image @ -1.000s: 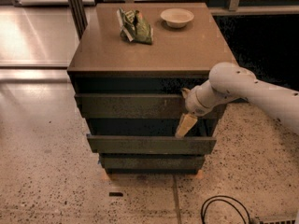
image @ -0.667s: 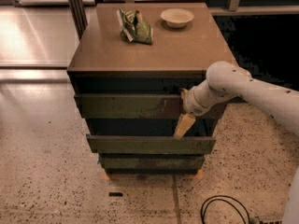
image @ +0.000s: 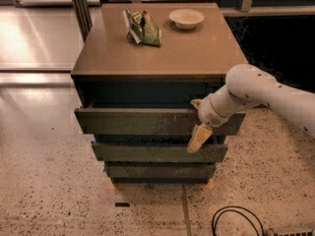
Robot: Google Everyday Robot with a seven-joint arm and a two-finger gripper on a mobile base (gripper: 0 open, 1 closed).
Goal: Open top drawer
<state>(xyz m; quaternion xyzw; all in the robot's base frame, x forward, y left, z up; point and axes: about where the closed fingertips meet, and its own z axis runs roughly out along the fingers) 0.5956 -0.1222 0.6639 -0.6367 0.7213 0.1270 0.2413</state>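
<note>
The top drawer (image: 138, 122) is the widest olive-green front panel, directly under the brown cabinet top (image: 157, 53). It stands pulled out a little, with a dark gap behind its upper edge. My gripper (image: 198, 124) is at the right part of this panel, on a white arm (image: 266, 95) that comes in from the right. One tan finger (image: 199, 138) hangs down in front of the panel. The other hooks over the panel's upper edge and is mostly hidden behind it. The gripper is open.
Two narrower olive drawers, the middle drawer (image: 157, 152) and the bottom drawer (image: 160, 171), step back below. A green crumpled bag (image: 142, 28) and a pale bowl (image: 186, 18) sit on the cabinet top. A black cable (image: 236, 221) lies on the speckled floor at the lower right.
The top drawer front has come further out toward the camera, with the gripper moving along with it. The items on the cabinet top have not moved.
</note>
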